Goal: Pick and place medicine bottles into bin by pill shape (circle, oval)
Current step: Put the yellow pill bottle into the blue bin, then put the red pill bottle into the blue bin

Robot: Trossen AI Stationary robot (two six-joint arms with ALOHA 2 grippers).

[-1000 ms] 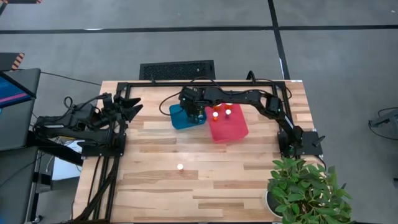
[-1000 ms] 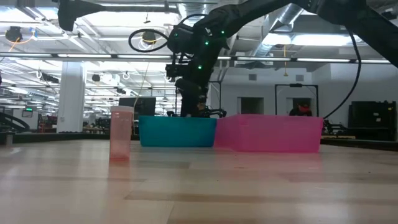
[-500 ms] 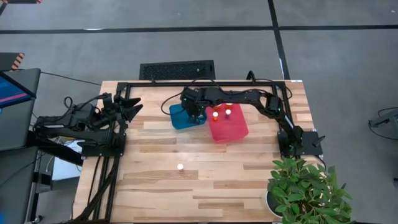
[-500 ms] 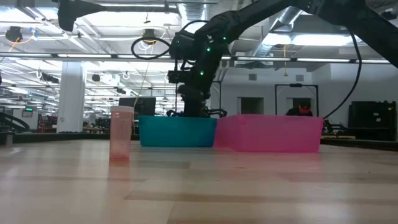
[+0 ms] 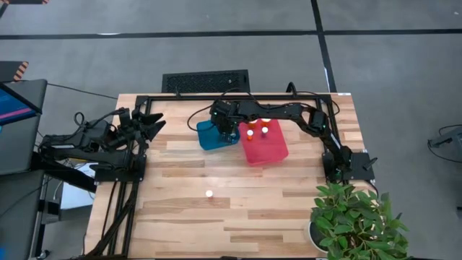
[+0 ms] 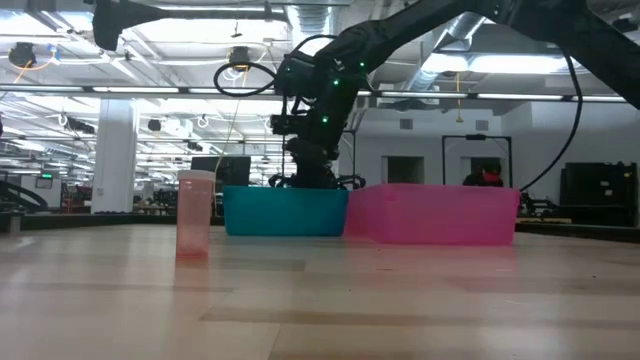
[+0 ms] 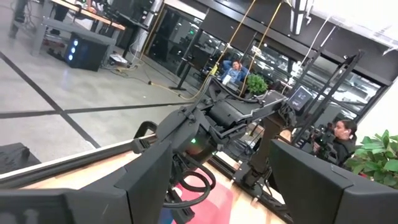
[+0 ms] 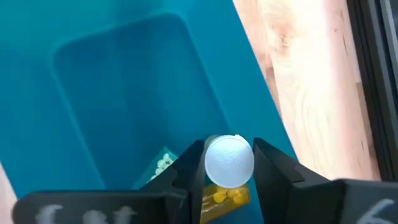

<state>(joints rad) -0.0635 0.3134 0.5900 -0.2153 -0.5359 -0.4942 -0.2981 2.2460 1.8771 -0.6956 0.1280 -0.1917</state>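
Over the blue bin (image 5: 211,135) I have the right gripper (image 8: 228,163) with its fingers closed on a medicine bottle (image 8: 228,163), cap toward the camera, long axis pointing down into the bin. Release looks like the next move. One bottle (image 5: 209,193) stands alone on the bench (image 5: 289,209); the left gripper (image 5: 153,125) waits at the bench's edge, fingers apart.

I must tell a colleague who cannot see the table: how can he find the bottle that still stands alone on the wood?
Start from the blue bin and pink bin at the table's far middle, then come toward the near edge. The lone bottle stands there on bare planks. Unlike the bottles in the pink bin, it is in no bin, and no gripper holds it.
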